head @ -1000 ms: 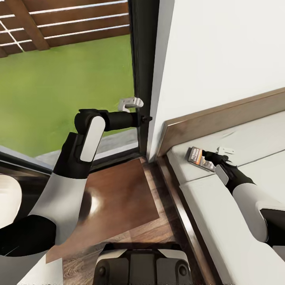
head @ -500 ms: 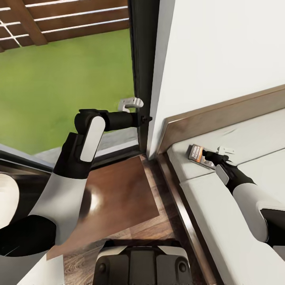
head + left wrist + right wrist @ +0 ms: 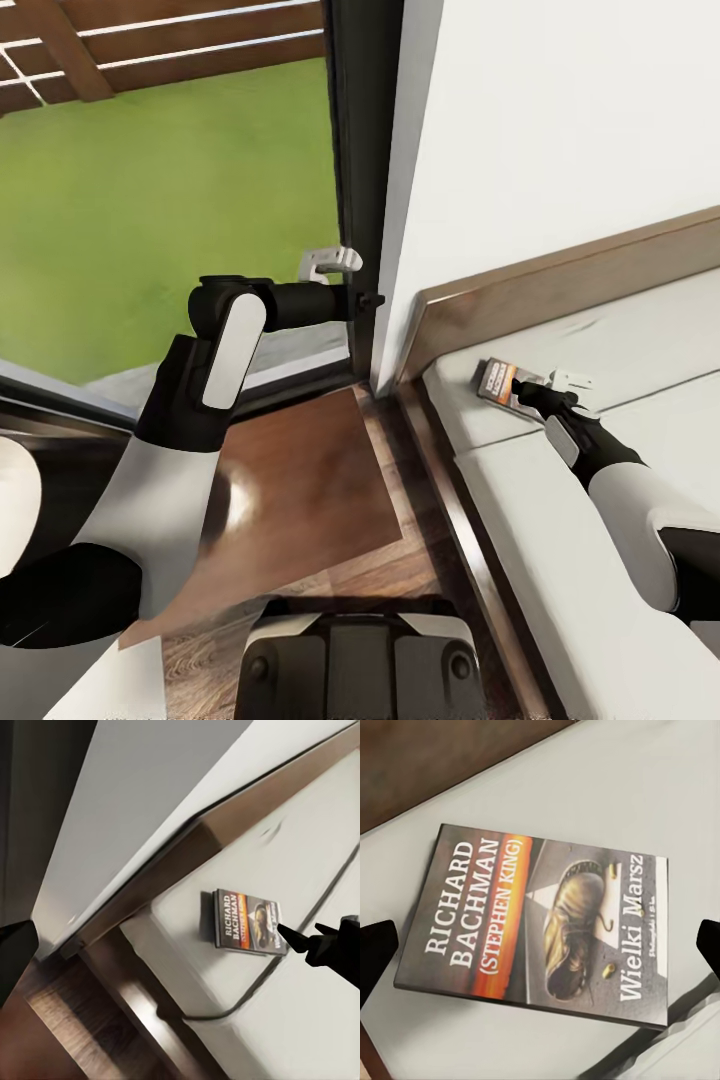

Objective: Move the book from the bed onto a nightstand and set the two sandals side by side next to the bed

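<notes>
Bedroom, white wall (image 3: pixel 560 130) at 1 o'clock in the head view; dark-framed window (image 3: pixel 360 150) at 11 o'clock with grass (image 3: pixel 170 200) beyond it and a slatted fence (image 3: pixel 180 50) along the top.

We note the bed (image 3: pixel 560 540) filling the 3 to 5 o'clock sector: off-white mattress, dark-brown frame, headboard (image 3: pixel 560 280) against the wall.

Nightstand (image 3: pixel 290 490), glossy dark-brown top, sits between window and bed, just beside the bed frame, at about 7 o'clock of the headboard corner. Wood-plank floor (image 3: pixel 420 580) shows between them.

Left arm is raised in front of the window; left gripper (image 3: pixel 330 262) at picture centre. We cannot tell whether its fingers are apart or together.

Right arm reaches over the mattress. Right gripper (image 3: pixel 530 392) is at the book (image 3: pixel 497 381); in the right wrist view its two dark fingertips (image 3: pixel 376 952) stand apart, one on each side of the cover, not clamped.

The book lies flat on the mattress near the headboard corner. Cover: "Richard Bachman (Stephen King)", orange band, picture of a shoe, "Wielki Marsz".
</notes>
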